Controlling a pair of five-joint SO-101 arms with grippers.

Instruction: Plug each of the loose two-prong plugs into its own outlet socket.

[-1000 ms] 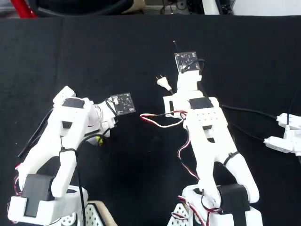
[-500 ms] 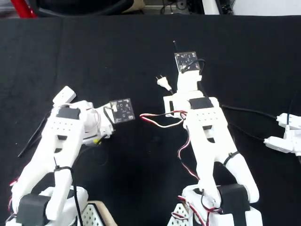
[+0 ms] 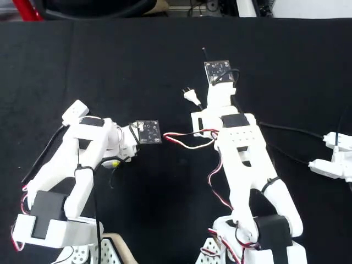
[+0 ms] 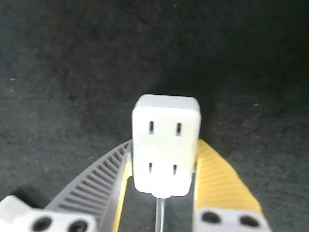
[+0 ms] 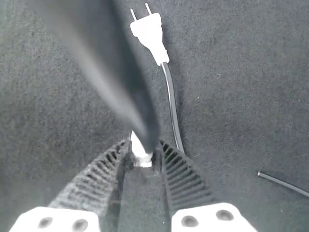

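Note:
My left gripper (image 4: 163,151) is closing on a white outlet block (image 4: 165,130) with two pairs of slots facing the camera, a grey finger (image 4: 104,179) on one side and a yellow finger (image 4: 217,186) on the other. The left arm (image 3: 82,154) hides that gripper from above. My right gripper (image 5: 143,147) is shut on a small white plug (image 5: 141,157) whose black cord (image 5: 120,72) rises blurred toward the camera. A loose white two-prong plug (image 5: 148,31) (image 3: 191,97) lies just beyond it on the black cloth, prongs pointing away, beside the right arm.
More white outlet pieces (image 3: 334,159) lie at the table's right edge, with black cables (image 3: 286,130) running toward the right arm. A thin black wire (image 5: 282,183) lies near the right gripper. The black cloth (image 3: 110,66) stretches behind both arms.
The left arm has swung and turned its wrist, its camera board shifting slightly right and toward the front. The right arm and the loose plug have not moved.

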